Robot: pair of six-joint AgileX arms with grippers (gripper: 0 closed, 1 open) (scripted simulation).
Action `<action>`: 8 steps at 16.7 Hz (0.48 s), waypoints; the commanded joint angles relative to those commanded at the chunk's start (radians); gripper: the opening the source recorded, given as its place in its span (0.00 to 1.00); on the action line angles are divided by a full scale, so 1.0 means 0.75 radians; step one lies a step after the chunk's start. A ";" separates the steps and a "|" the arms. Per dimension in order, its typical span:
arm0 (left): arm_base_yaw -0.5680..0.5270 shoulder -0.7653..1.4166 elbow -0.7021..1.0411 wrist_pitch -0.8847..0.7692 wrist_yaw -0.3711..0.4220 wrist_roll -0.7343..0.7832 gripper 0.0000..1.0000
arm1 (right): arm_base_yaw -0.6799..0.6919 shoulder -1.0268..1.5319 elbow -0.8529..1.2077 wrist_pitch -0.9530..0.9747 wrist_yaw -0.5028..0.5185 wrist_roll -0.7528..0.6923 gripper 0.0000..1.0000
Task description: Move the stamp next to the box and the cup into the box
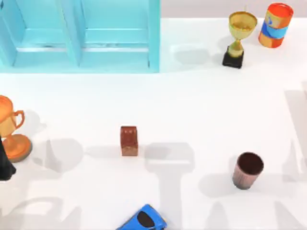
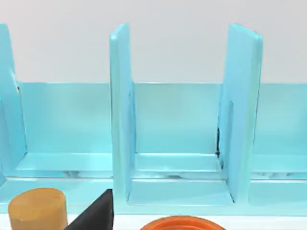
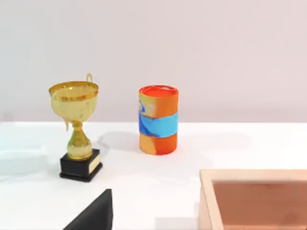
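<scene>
Reddish-brown stamp (image 1: 129, 141) is seen upright at table centre, slightly left; ribbed copper cup (image 1: 248, 170) stands well apart to its right, so the right arm is judged nearer the cup. Jaw states cannot be told.

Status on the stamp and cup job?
Nothing looks done. The stamp stands mid-table, well short of the salmon-coloured box at the right. The cup sits upright at the lower right, outside the box. Nothing is in hand; neither item is gripped. Both moves remain: stamp beside the box, cup into it.
</scene>
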 joint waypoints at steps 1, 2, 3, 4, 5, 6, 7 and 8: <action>0.000 0.000 0.000 0.000 0.000 0.000 1.00 | 0.000 0.000 0.000 0.000 0.000 0.000 1.00; 0.000 0.000 0.000 0.000 0.000 0.000 1.00 | 0.000 0.000 0.000 0.000 0.000 0.000 1.00; 0.000 0.000 0.000 0.000 0.000 0.000 1.00 | 0.005 0.011 0.009 -0.010 -0.001 0.001 1.00; 0.000 0.000 0.000 0.000 0.000 0.000 1.00 | 0.016 0.032 0.028 -0.029 -0.001 0.004 1.00; 0.000 0.000 0.000 0.000 0.000 0.000 1.00 | 0.032 0.064 0.056 -0.058 -0.002 0.009 1.00; 0.000 0.000 0.000 0.000 0.000 0.000 1.00 | 0.054 0.111 0.096 -0.098 -0.003 0.017 1.00; 0.000 0.000 0.000 0.000 0.000 0.000 1.00 | 0.080 0.168 0.146 -0.145 -0.003 0.028 1.00; 0.000 0.000 0.000 0.000 0.000 0.000 1.00 | 0.110 0.233 0.205 -0.198 -0.002 0.042 1.00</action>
